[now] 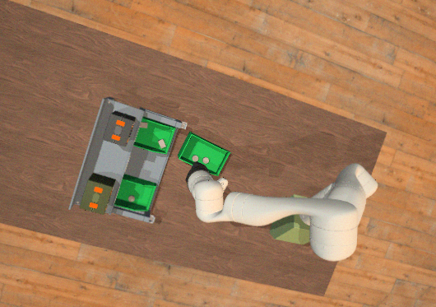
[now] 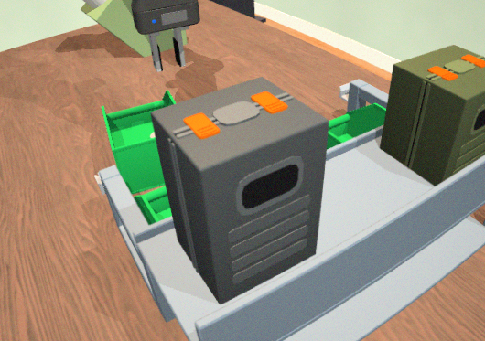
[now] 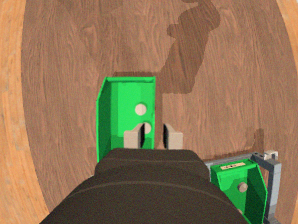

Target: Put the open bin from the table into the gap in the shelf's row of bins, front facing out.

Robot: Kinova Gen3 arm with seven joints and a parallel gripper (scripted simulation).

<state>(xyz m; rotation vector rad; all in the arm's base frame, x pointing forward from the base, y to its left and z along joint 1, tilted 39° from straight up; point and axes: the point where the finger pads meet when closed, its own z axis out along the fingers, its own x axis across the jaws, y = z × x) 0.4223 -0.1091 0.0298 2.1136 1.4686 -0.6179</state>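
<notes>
The loose bin (image 1: 203,153) lay on the table (image 1: 267,115), just beside the shelf's (image 1: 94,144) front edge, in front of the shelved bin at the grey case's end. It held two round parts (image 1: 200,159).

Count: three green bins in all, one loose and two on the shelf (image 1: 155,135) (image 1: 136,194). The shelved bin at the grey case's end held two visible parts, the other one. Two cases stood on the top board, one grey (image 2: 238,183) and one olive (image 2: 436,110), each with two orange latches.

The gripper (image 2: 167,59) hung above the loose bin's near end, pointing down, clear of the bin. Its fingers (image 2: 156,57) stood partly apart and held nothing. In the wrist view the fingertips appeared over the bin's near wall.
</notes>
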